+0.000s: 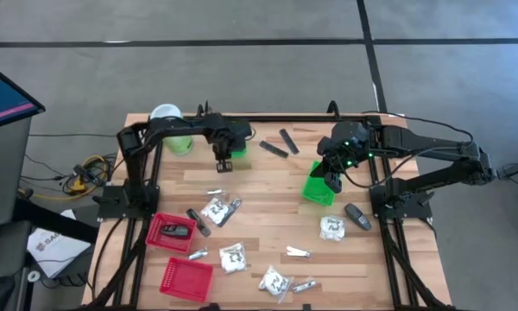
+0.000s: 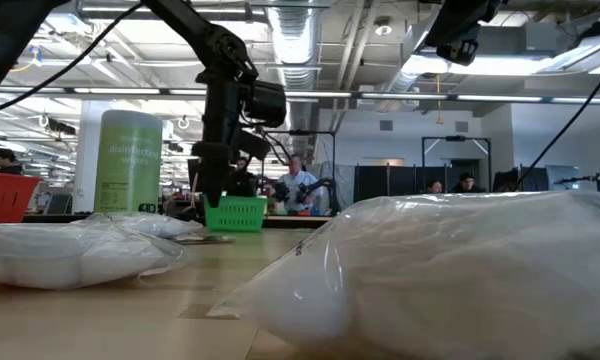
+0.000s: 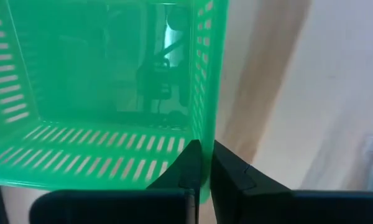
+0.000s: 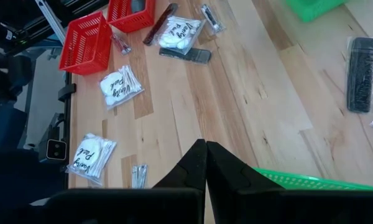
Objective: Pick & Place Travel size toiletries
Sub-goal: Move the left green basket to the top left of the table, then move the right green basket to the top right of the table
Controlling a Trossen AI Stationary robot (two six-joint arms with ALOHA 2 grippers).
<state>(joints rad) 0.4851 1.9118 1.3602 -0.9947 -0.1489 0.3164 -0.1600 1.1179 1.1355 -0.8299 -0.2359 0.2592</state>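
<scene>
My left gripper points down at the table's far middle, shut on a small green basket, also visible in the low view. My right gripper hangs shut, with nothing between its fingers, above a second green basket at the right. The toiletries lie loose on the wood: white packets, silvery sachets, two dark sticks and a dark oval piece. My left gripper pinches the green basket's side wall at its rim, one finger inside the basket and one outside. The fingers come from above, pointing down. The basket stands upright below them; whether its bottom rests on the table I cannot tell.
A tall light-green canister with a white lid stands at the far left, close to the left arm. Two red baskets sit near the left front, one with a dark piece in it. Bare wood shows in the table's middle.
</scene>
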